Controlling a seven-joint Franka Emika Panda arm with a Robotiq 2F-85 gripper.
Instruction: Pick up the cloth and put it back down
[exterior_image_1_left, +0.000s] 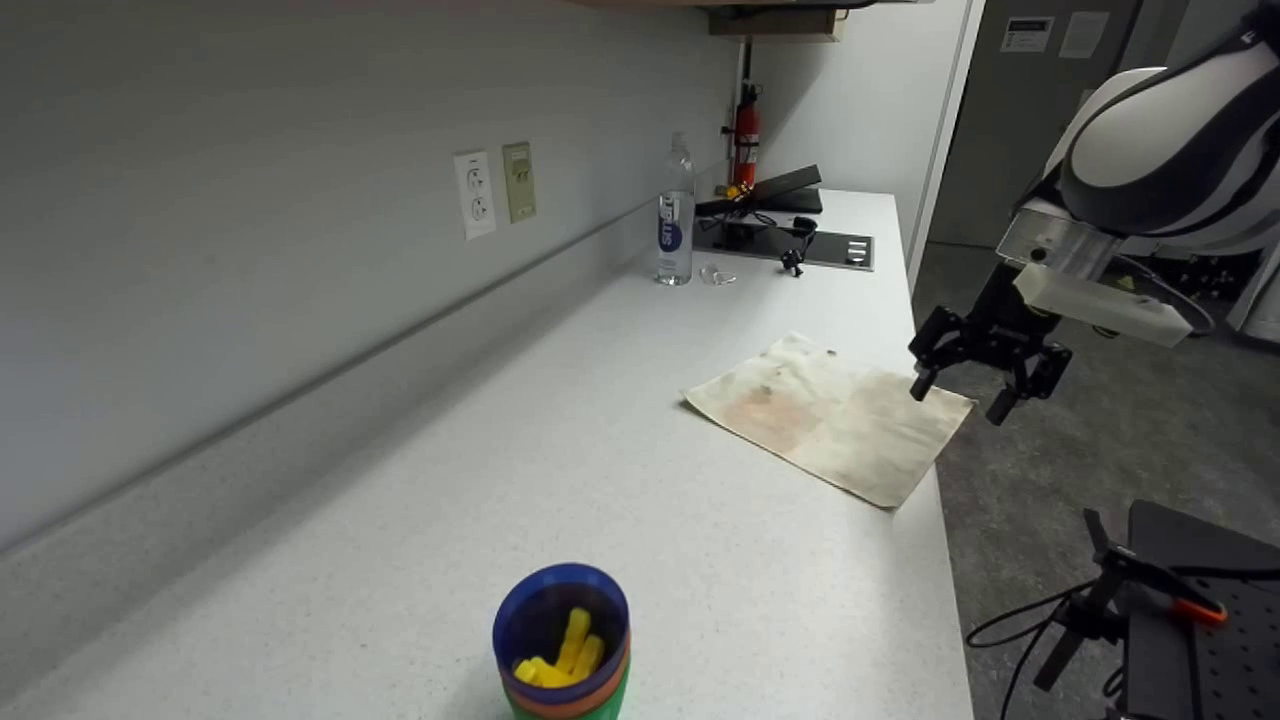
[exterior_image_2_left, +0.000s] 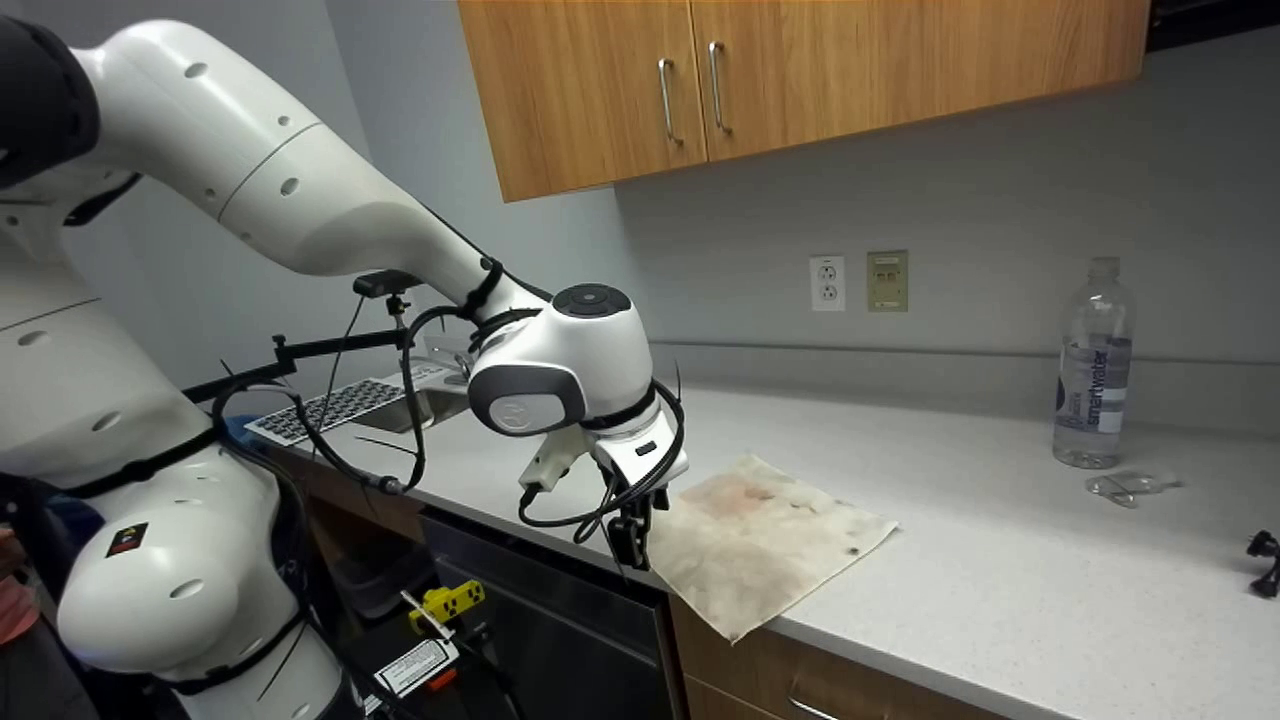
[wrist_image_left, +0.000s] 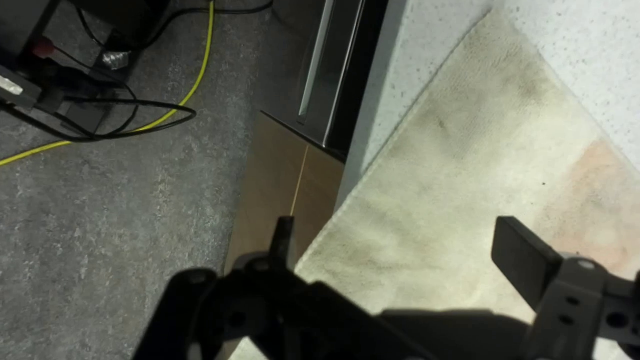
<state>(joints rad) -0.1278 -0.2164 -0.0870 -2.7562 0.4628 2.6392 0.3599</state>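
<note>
A stained cream cloth lies spread out on the white counter, with one corner hanging past the front edge. It shows in both exterior views (exterior_image_1_left: 830, 420) (exterior_image_2_left: 760, 545) and fills much of the wrist view (wrist_image_left: 450, 165). My gripper (exterior_image_1_left: 960, 398) is open and empty, a little above the cloth's side at the counter's edge. It also shows in an exterior view (exterior_image_2_left: 635, 540), where its fingers are partly hidden. In the wrist view the jaws (wrist_image_left: 395, 220) are wide apart. One finger is over the cloth, and the other is just outside its border, above the floor side.
A water bottle (exterior_image_1_left: 675, 225) and clear plastic glasses (exterior_image_1_left: 716, 275) stand by the wall beyond the cloth. Stacked cups (exterior_image_1_left: 562, 640) holding yellow pieces stand on the counter (exterior_image_1_left: 600, 450). Black gear lies on a dark panel (exterior_image_1_left: 850, 250). Wooden cabinets (exterior_image_2_left: 820, 80) hang above.
</note>
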